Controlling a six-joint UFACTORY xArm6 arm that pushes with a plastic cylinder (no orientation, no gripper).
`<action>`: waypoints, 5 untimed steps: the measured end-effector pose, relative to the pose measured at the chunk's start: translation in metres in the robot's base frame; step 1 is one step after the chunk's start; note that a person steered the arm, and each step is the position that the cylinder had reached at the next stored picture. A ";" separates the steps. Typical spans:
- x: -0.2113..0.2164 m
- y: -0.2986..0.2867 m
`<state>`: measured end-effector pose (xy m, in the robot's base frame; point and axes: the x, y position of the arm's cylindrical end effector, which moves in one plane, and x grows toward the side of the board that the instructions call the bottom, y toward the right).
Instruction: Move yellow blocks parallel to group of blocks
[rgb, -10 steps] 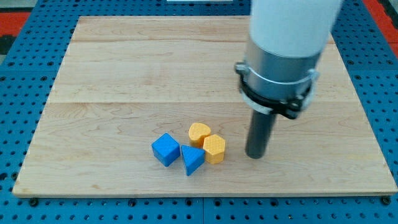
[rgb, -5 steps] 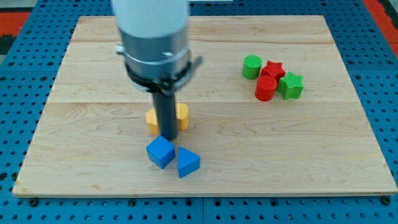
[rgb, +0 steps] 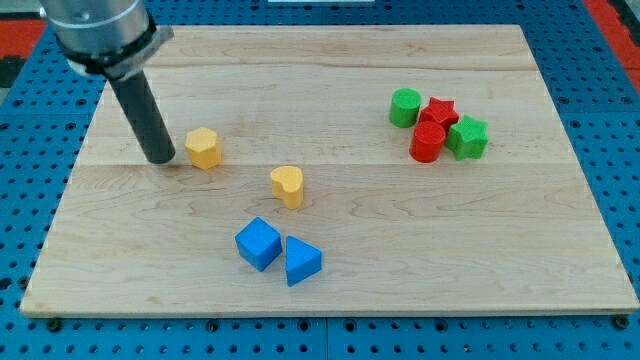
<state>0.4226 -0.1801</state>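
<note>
A yellow hexagonal block (rgb: 203, 147) lies at the board's left. A yellow heart-shaped block (rgb: 287, 186) lies near the middle, apart from it. My tip (rgb: 161, 158) rests on the board just left of the yellow hexagonal block, with a small gap between them. A group of blocks sits at the view's right: a green cylinder (rgb: 405, 106), a red star (rgb: 438, 112), a red cylinder (rgb: 427, 142) and a green star (rgb: 468, 137), all touching or nearly so.
A blue cube (rgb: 258, 243) and a blue triangular block (rgb: 301, 260) lie side by side near the view's bottom, below the yellow heart. The wooden board (rgb: 470, 250) sits on a blue perforated base (rgb: 20, 200).
My tip has moved from beside the blue blocks to the upper left. The two yellow blocks have been pushed up and apart; the hexagonal one went far left.
</note>
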 end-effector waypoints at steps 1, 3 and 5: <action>-0.012 0.093; 0.013 0.094; 0.020 0.156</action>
<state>0.4429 -0.0244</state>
